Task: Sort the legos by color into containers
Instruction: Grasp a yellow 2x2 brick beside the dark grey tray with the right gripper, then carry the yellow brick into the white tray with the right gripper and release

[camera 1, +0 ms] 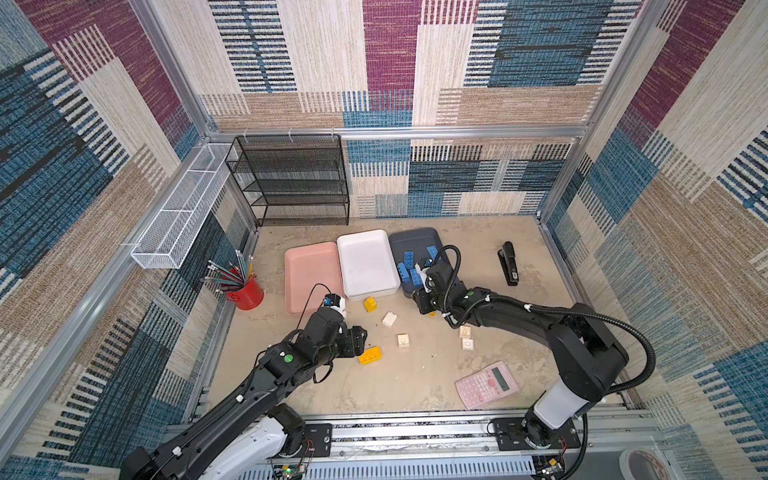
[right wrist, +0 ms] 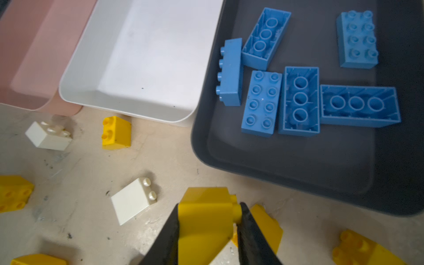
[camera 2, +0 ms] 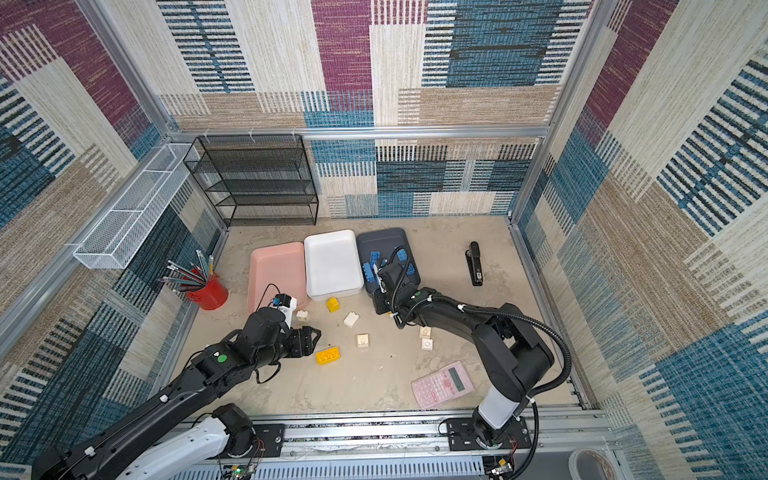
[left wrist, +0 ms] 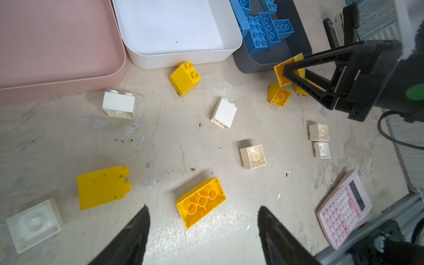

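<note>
Legos (camera 1: 390,319), yellow and cream, lie loose on the table (camera 1: 415,386) in both top views, in front of the pink tray (camera 1: 309,270), white tray (camera 1: 365,262) and dark grey tray (camera 1: 411,240). The blue bricks (camera 1: 409,259) sit inside the grey one. The left claw (camera 1: 364,335) hangs just beside a long yellow brick (camera 1: 370,355). The right claw (camera 1: 430,311) is low at the grey tray's near edge. A pink calculator (camera 1: 487,383) lies towards the front.

From the left wrist, the left claw is released, fingers wide apart with nothing between them, and the long yellow brick lies upside down just ahead. Beyond it, the right claw pinches a chunky yellow brick (left wrist: 278,75) beside the grey tray.

From the right wrist, the right claw is clenched on that chunky yellow brick, just short of the grey tray, where six blue bricks lie.
</note>
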You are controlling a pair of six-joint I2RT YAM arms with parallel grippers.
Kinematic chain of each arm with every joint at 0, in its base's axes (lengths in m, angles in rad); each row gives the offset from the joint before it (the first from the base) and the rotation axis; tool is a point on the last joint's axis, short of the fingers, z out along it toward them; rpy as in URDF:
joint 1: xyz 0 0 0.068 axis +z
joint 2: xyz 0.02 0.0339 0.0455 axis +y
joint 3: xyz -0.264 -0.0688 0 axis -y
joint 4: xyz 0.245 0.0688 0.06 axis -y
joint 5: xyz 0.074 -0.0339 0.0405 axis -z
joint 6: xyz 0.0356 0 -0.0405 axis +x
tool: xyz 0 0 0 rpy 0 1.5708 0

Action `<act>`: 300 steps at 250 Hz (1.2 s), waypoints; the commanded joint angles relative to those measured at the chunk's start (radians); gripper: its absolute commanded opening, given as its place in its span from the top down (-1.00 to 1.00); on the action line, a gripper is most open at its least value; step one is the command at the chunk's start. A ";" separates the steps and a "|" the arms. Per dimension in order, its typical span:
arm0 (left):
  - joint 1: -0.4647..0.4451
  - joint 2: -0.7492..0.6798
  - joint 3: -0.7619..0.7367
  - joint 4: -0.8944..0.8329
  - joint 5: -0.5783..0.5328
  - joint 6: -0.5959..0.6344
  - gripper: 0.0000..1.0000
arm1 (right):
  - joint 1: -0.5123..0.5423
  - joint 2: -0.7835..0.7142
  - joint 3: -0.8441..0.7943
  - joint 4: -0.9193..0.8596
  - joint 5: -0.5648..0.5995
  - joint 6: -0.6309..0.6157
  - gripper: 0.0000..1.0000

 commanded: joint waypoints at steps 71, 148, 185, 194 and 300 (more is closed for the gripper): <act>0.000 -0.191 -0.048 -0.169 -0.059 -0.066 -0.47 | 0.027 0.138 0.256 -0.015 -0.090 -0.003 0.31; 0.000 -0.183 -0.101 -0.165 -0.032 -0.116 -0.45 | 0.045 0.352 0.482 -0.018 -0.147 -0.006 0.29; 0.000 -0.185 -0.121 -0.209 -0.115 -0.163 -0.49 | 0.045 0.419 0.558 -0.033 -0.146 -0.006 0.25; 0.000 -0.191 -0.126 -0.212 -0.127 -0.170 -0.51 | 0.044 0.434 0.574 -0.039 -0.147 -0.005 0.23; 0.002 -0.092 -0.093 -0.204 -0.161 -0.127 -0.68 | 0.045 0.375 0.534 0.008 -0.152 -0.020 -0.35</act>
